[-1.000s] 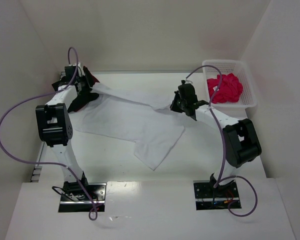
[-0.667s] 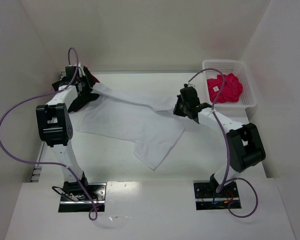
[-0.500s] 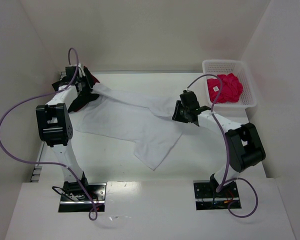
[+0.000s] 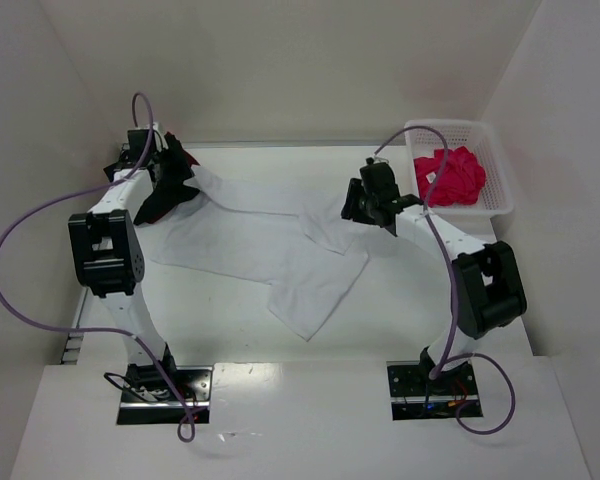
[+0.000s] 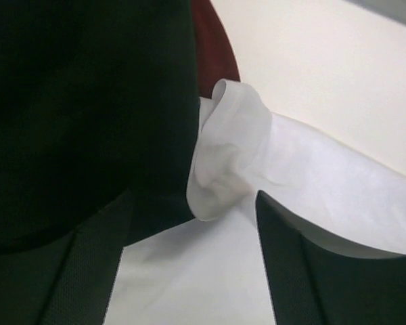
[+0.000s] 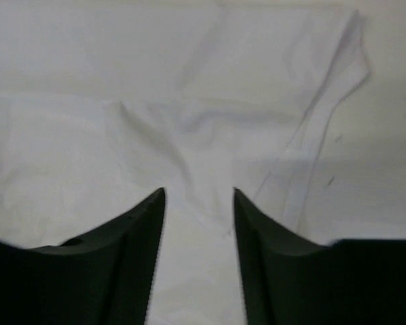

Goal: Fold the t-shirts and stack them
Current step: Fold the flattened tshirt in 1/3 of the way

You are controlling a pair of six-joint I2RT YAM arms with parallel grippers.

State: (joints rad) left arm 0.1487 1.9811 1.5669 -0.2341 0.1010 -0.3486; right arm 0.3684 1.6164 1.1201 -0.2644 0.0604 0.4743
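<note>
The white t-shirt lies spread and creased across the middle of the table. My left gripper is at its far left corner, open. In the left wrist view a bunched fold of the white shirt sits loose just ahead of the left gripper. A black shirt and a dark red shirt lie right beside it. My right gripper hovers over the shirt's far right corner, open, and the right wrist view has white cloth flat under the right gripper. A pink-red shirt lies in the basket.
The white lattice basket stands at the far right against the side wall. White walls close in the table on the left, back and right. Purple cables loop off both arms.
</note>
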